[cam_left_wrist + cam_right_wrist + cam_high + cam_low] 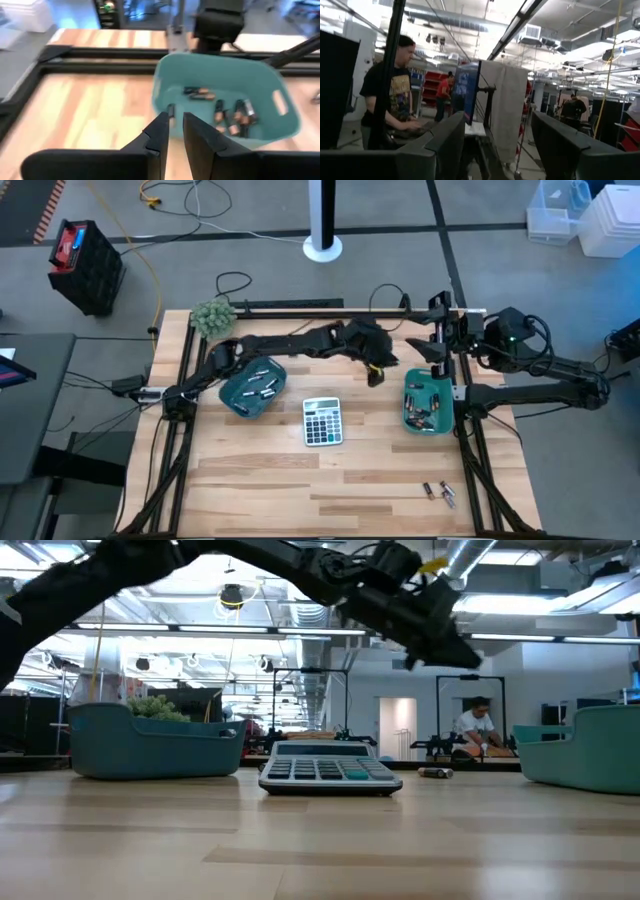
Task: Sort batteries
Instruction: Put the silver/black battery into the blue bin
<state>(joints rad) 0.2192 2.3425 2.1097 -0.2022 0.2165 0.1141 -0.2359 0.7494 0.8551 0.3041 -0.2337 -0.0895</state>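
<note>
Two teal trays sit on the wooden table, the left tray point(232, 395) point(150, 745) and the right tray point(447, 395) point(225, 75) point(585, 745). The right tray holds several small dark and copper-toned batteries point(262, 387) point(231, 116), the left tray silvery ones. My left gripper point(378, 370) point(173, 117) hangs in the air just short of the right tray's left wall, fingers nearly together with nothing between their tips. Two or three loose batteries point(440, 493) lie near the table's near right corner. My right gripper point(435, 350) point(495, 130) waits open at the far right, facing the room. My left gripper holds nothing. The fingers slant down toward the table's right.
A grey calculator point(322, 420) point(330, 768) lies between the trays. A green plant ball point(213, 315) sits at the far left corner. Black frame rails point(300, 307) run along the table's edges. Bare wood spans the near half. People stand in the room beyond point(395, 85).
</note>
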